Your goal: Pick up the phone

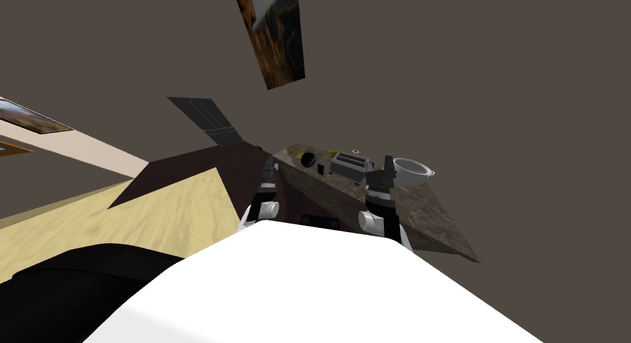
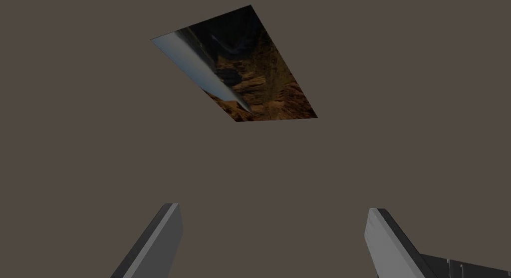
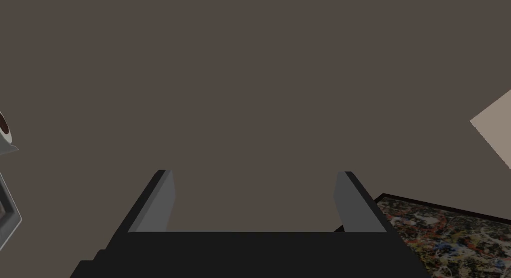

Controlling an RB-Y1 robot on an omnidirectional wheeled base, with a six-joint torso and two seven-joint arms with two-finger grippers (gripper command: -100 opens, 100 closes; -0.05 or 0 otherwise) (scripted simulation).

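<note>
Approaching stage: your left claw (image 2: 273, 208) and right claw (image 3: 254, 172) gape released; next, reach the likely phone (image 1: 321, 168) ahead between them.

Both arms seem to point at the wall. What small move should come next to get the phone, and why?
Probably tilt the right gripper down toward the counter. Its fingers are open but face the wall, while the small dark slab beside the toaster, likely the phone, stands on the counter.
</note>
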